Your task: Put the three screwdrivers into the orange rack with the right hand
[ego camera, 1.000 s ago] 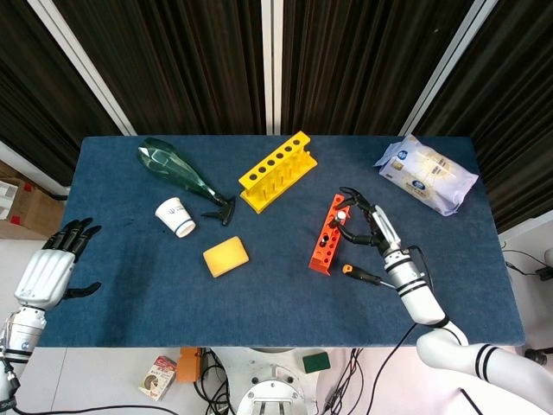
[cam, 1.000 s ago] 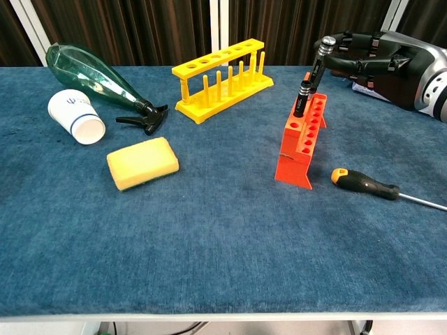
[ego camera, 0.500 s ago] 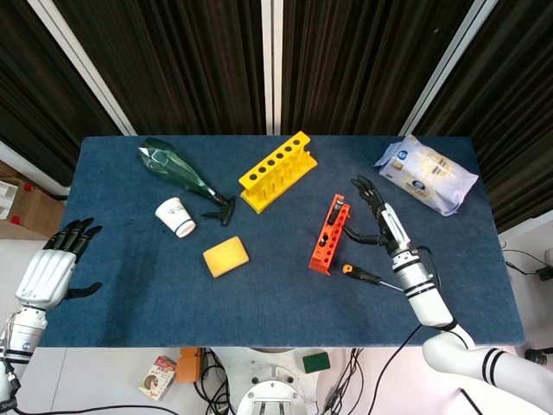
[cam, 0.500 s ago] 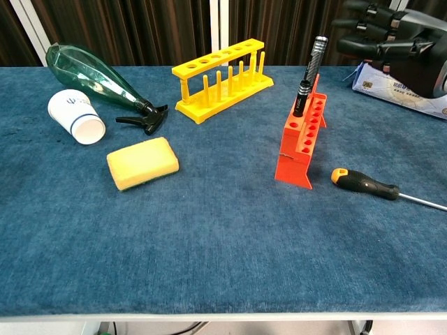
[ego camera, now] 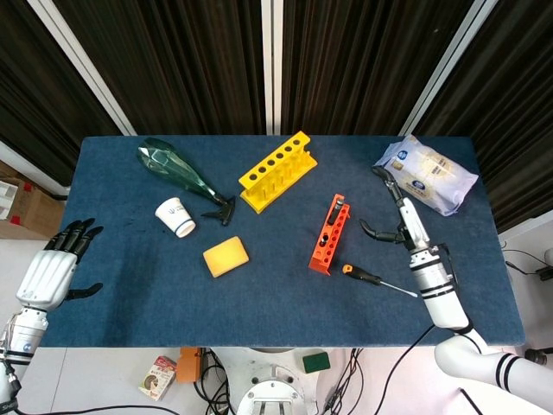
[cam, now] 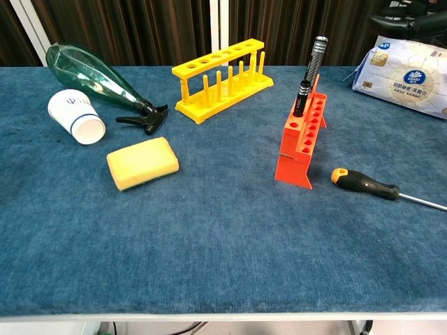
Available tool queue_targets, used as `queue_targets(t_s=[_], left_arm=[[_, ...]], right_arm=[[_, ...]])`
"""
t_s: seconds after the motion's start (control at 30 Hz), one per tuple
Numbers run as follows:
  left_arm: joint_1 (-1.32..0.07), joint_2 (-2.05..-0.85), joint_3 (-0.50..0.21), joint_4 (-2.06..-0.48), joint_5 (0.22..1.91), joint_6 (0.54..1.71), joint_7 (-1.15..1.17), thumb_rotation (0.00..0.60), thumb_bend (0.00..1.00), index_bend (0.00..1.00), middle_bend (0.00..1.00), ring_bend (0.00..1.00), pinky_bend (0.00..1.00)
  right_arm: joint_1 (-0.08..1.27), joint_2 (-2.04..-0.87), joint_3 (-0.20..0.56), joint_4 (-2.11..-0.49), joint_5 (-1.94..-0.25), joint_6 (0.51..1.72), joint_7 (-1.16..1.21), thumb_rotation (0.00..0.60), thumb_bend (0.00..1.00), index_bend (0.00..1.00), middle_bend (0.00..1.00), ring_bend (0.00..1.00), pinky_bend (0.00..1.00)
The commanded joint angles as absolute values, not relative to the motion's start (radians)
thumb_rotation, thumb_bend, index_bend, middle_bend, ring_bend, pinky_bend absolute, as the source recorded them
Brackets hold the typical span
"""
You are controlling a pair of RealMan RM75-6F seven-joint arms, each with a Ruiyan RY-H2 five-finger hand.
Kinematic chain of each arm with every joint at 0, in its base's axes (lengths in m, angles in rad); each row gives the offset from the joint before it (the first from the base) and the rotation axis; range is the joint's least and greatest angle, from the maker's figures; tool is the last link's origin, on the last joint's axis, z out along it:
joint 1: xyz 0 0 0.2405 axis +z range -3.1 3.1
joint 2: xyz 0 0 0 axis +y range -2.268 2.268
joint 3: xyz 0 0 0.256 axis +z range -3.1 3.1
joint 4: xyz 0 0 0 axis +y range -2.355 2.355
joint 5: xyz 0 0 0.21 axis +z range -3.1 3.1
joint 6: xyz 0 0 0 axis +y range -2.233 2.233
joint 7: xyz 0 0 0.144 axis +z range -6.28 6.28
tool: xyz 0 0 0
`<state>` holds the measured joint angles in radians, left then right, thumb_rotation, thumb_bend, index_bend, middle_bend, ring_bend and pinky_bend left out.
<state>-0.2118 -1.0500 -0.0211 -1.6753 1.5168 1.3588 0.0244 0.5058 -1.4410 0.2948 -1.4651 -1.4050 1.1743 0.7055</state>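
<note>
Orange plastic, drilled with a row of round holes, makes up the rack we are looking at; it is standing on the napped blue cloth of the desk. Two screwdrivers are sitting upright in the rack: a taller one with a knurled grey-black handle and a shorter black one just in front of it. How deep they are seated, we cannot tell. The third screwdriver, with a black rubbery grip and an orange butt, is lying flat on the cloth just beside the rack, its thin steel shaft running off the chest view's edge.

Our right hand is hovering beyond the rack, fingers spread wide and holding nothing; the chest view is showing only a dark sliver of it. Our left hand is hanging off the desk's corner, fingers apart and empty.
</note>
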Motion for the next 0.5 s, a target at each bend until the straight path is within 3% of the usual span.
queue_targets(t_s=[0.03, 0.17, 0.27, 0.37, 0.5], left_arm=[[-0.21, -1.049, -0.021, -1.676, 1.516, 1.361, 0.025, 0.6, 0.03, 0.12, 0.03, 0.03, 0.19], [-0.208, -1.048, -0.021, -1.676, 1.518, 1.365, 0.025, 0.6, 0.03, 0.12, 0.03, 0.03, 0.19], [-0.209, -1.048, -0.02, -1.677, 1.518, 1.362, 0.028, 0.6, 0.03, 0.12, 0.03, 0.03, 0.19], [-0.209, -1.049, -0.018, -1.678, 1.523, 1.363, 0.029, 0.6, 0.04, 0.12, 0.03, 0.03, 0.19], [-0.206, -1.052, -0.015, -1.678, 1.527, 1.367, 0.031, 0.6, 0.04, 0.12, 0.03, 0.03, 0.19]], right_arm=[[0.495, -1.496, 0.264, -1.35, -1.464, 1.324, 0.321, 0.6, 0.35, 0.05, 0.05, 0.0, 0.0], [0.456, -1.502, 0.228, -1.346, -1.507, 1.423, 0.087, 0.6, 0.34, 0.09, 0.05, 0.0, 0.0], [0.418, -1.467, 0.198, -1.416, -1.498, 1.439, -0.072, 0.6, 0.34, 0.18, 0.06, 0.0, 0.0], [0.387, -1.387, 0.163, -1.564, -1.411, 1.363, -0.234, 0.6, 0.33, 0.24, 0.07, 0.0, 0.0], [0.376, -1.272, 0.134, -1.772, -1.265, 1.235, -0.318, 0.6, 0.3, 0.25, 0.05, 0.0, 0.0]])
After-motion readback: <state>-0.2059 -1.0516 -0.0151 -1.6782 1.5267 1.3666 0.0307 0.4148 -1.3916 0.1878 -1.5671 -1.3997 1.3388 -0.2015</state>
